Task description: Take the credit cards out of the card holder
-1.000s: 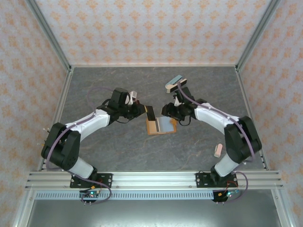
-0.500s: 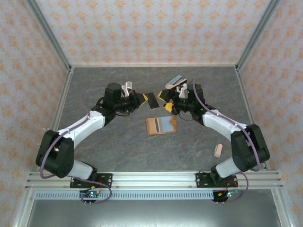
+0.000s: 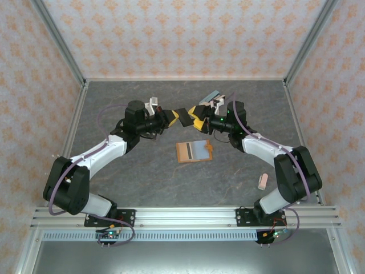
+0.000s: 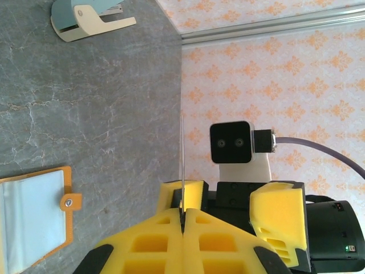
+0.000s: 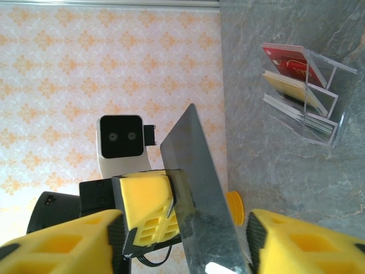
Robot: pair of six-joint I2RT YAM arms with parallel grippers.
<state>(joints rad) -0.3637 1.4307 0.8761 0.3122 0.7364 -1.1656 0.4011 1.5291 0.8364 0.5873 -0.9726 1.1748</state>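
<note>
the left gripper (image 3: 171, 117) pinches a dark card (image 3: 183, 118) in mid-air, apparently to hand it to the right gripper (image 3: 198, 118), whose jaws stand spread around it, while the card holder (image 3: 194, 151) lies open on the table (image 3: 142, 171) between the arms.

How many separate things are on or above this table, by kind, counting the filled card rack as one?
Card holder: 1
Dark card: 1
Stapler-like thing: 1
Clear card rack: 1
Small pink block: 1
Yellow-orange round thing: 1
Total: 6
</note>
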